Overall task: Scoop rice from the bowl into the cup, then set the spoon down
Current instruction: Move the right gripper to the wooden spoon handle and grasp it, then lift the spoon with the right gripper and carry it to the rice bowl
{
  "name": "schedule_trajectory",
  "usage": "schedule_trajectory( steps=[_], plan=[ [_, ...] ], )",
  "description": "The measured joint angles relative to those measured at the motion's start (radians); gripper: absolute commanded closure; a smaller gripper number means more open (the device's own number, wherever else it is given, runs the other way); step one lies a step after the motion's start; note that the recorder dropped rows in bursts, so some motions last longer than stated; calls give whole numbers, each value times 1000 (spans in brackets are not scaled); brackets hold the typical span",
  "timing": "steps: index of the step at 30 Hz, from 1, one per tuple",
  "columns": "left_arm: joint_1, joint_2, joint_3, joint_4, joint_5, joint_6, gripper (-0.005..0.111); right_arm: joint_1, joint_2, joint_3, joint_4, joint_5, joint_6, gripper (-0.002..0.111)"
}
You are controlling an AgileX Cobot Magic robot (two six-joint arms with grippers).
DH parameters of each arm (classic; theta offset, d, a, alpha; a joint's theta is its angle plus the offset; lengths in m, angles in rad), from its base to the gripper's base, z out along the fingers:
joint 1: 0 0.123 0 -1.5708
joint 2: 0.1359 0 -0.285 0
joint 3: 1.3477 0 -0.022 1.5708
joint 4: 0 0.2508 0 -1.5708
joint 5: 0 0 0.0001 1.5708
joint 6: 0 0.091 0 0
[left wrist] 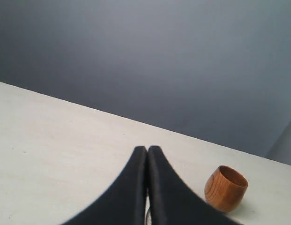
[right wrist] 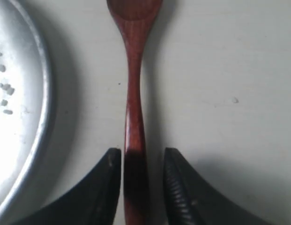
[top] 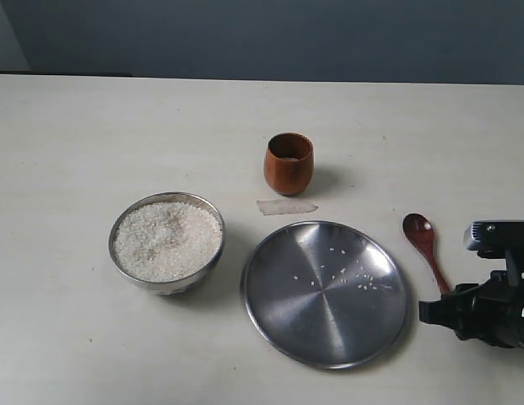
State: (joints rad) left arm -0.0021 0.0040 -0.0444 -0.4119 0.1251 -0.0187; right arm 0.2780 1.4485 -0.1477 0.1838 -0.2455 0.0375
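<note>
The steel bowl [top: 120,221] at the left holds a heap of rice [top: 167,240]. Behind the middle stands the brown wooden cup [top: 289,164], which the left wrist view also shows [left wrist: 225,188]. The wooden spoon [top: 424,240] lies flat on the table at the right, scoop pointing away. My right gripper [right wrist: 142,157] is open, its fingers on either side of the spoon's handle [right wrist: 134,93]; a gap shows beside one finger. It sits low at the handle's near end [top: 439,305]. My left gripper [left wrist: 147,150] is shut on nothing and is out of the exterior view.
A wide flat steel plate [top: 329,337] lies between bowl and spoon, with a few loose grains [top: 342,274] on it. Its rim [right wrist: 40,93] runs close beside the spoon. A small pale scrap [top: 286,207] lies in front of the cup.
</note>
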Motion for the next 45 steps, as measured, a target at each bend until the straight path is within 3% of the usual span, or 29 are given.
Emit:
schedule_trajectory(
  steps=[13, 15, 18, 26, 34, 41, 45],
  plan=[
    [0, 0, 0, 0, 0, 0, 106, 0, 35, -8, 2, 25, -18, 77],
    [0, 0, 0, 0, 0, 0, 106, 0, 42, -12, 2, 21, -25, 84],
    [0, 0, 0, 0, 0, 0, 106, 0, 63, -24, 2, 19, -37, 109],
    [0, 0, 0, 0, 0, 0, 106, 0, 85, -79, 6, 79, -49, 108],
    [0, 0, 0, 0, 0, 0, 106, 0, -115, -181, 6, 321, -52, 109],
    [0, 0, 0, 0, 0, 0, 106, 5, -243, -546, -61, 821, -216, 109],
    [0, 0, 0, 0, 0, 0, 106, 64, -198, -666, -47, 928, -302, 109]
  ],
)
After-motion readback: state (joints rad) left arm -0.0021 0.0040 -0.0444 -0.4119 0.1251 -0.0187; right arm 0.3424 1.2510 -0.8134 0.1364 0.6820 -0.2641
